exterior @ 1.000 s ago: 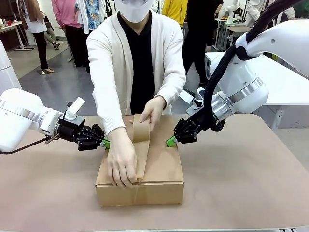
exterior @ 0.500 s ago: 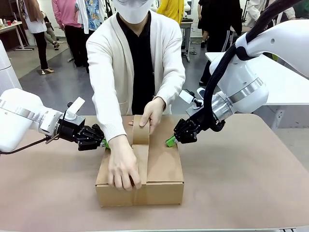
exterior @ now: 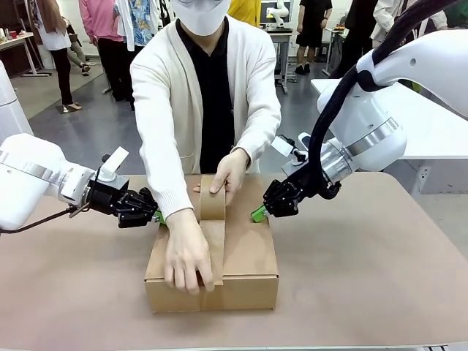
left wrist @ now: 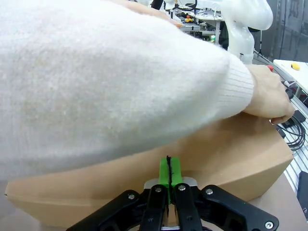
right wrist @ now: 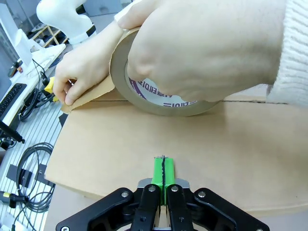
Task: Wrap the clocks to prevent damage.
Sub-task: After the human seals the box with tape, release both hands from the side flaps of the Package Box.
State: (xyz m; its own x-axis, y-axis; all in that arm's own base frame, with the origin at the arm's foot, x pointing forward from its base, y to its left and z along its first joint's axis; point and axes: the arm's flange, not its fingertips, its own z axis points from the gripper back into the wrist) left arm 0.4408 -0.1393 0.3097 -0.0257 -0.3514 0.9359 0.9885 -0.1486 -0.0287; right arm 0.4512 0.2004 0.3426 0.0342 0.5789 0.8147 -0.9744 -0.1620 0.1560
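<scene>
1. Two hands of a person work on a closed brown cardboard box (exterior: 248,256) on the tabletop (exterior: 365,256). One hand (exterior: 186,256) presses tape down at the near edge, and the other hand (exterior: 230,170) holds a brown tape roll (exterior: 213,197).
2. Left gripper (exterior: 157,216) and right gripper (exterior: 257,213) are each fully closed on nothing, with their tips at opposite sides of the box.
3. Where the clocks lie cannot be told.

prob. a robotics lab: work tables (exterior: 439,128), loose cables (right wrist: 26,195), ppl (exterior: 110,29) behind.
</scene>
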